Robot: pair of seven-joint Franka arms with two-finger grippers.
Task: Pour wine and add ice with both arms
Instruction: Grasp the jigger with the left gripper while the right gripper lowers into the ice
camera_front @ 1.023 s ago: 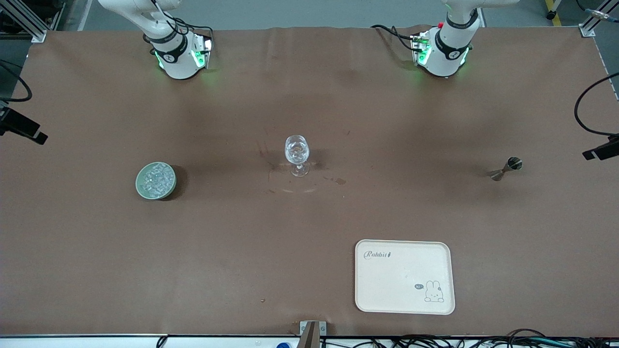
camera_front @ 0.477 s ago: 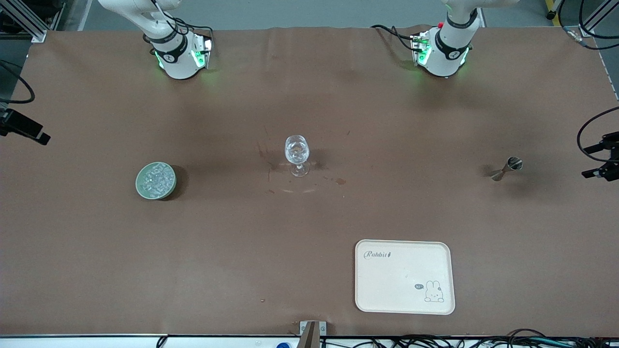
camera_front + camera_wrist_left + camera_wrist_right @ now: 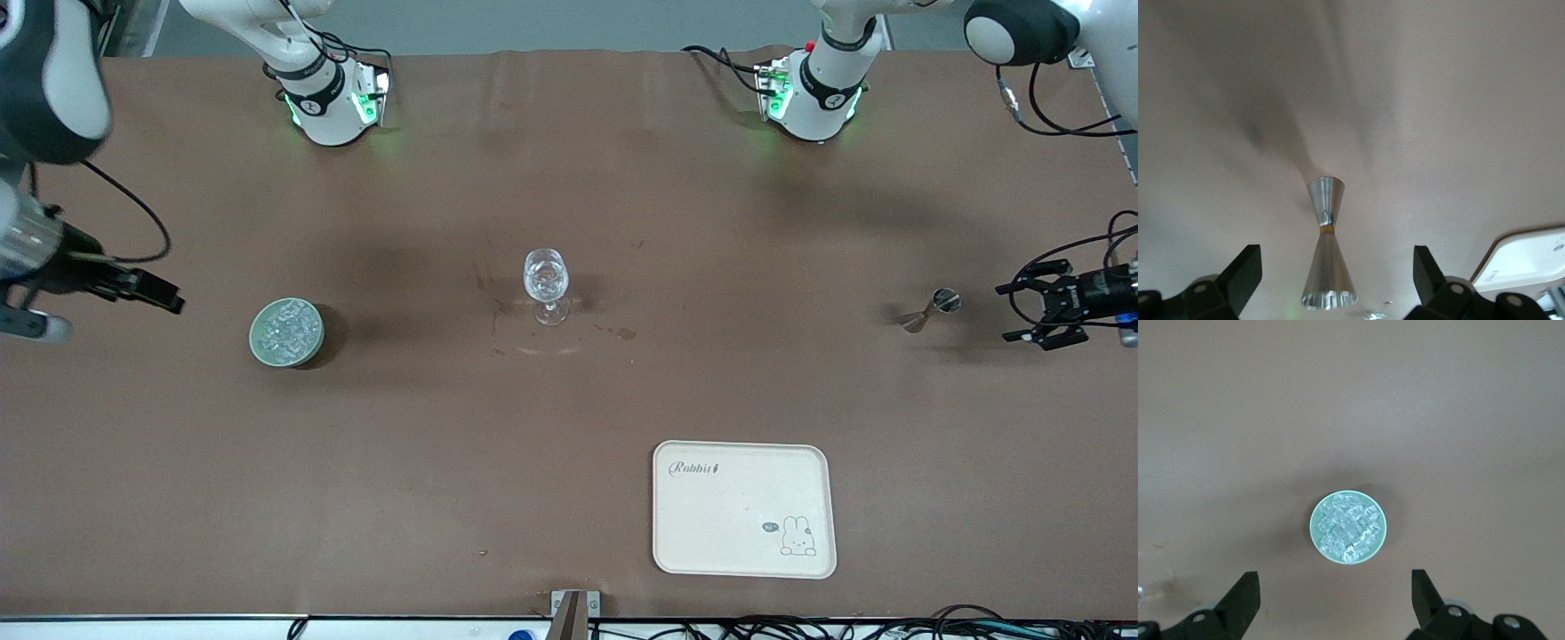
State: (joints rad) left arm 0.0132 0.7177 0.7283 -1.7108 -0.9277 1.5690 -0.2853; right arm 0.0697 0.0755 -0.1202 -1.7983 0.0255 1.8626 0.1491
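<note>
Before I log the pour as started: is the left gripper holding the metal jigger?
No, the left gripper is open beside the jigger, which stands free on the table.

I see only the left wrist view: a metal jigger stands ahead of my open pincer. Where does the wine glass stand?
Observer: The stemmed glass stands upright at mid-table, from the jigger toward the right arm's end.
Operator: And the ice?
Observer: The ice fills a green bowl near the right arm's end of the table.
Operator: What does the right arm do?
Observer: The right pincer hangs open over the table beside that bowl.
</note>
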